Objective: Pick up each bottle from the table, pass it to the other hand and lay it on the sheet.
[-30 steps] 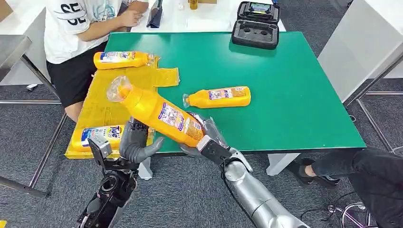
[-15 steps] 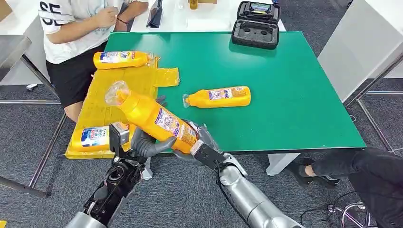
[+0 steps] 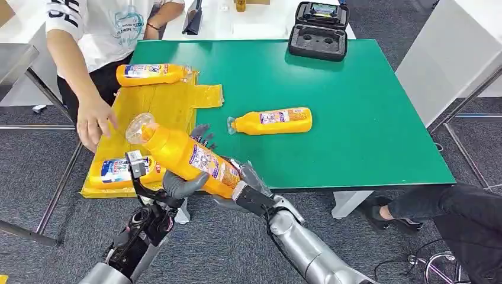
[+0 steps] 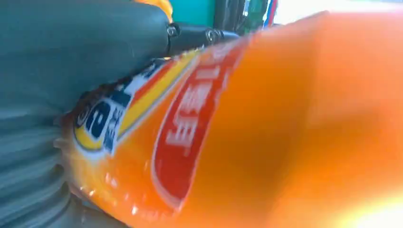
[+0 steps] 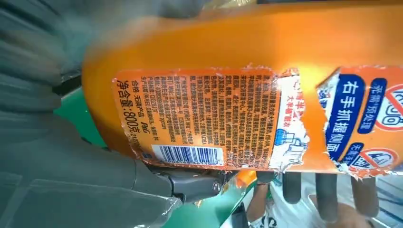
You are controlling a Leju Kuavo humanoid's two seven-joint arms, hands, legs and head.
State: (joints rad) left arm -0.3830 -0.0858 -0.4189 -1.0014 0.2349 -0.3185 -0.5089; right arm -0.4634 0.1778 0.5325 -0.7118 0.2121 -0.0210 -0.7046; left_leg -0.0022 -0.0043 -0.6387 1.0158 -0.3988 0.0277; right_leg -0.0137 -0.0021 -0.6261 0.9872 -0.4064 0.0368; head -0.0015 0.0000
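An orange bottle [image 3: 186, 157] hangs tilted above the table's near left edge, its clear cap toward the yellow sheet [image 3: 157, 109]. My right hand [image 3: 244, 184] grips its base. My left hand [image 3: 188, 177] is open around its middle, thumb underneath and fingers [image 3: 201, 135] up behind it. The label fills the left wrist view [image 4: 190, 118] and the right wrist view [image 5: 204, 118]. A second bottle [image 3: 271, 120] lies on the green table [image 3: 367, 118]. Two more lie on the sheet: one at the far end [image 3: 151, 74], one at the near end [image 3: 118, 170].
A person stands at the table's left side, one hand [image 3: 95, 121] lowered over the sheet's left edge. A black open case [image 3: 318, 32] sits at the table's far edge. A white counter runs along the right.
My left hand moved down a little and stayed open at the bottle's middle. The bottle shifted a little left. The person's arm came down toward the sheet.
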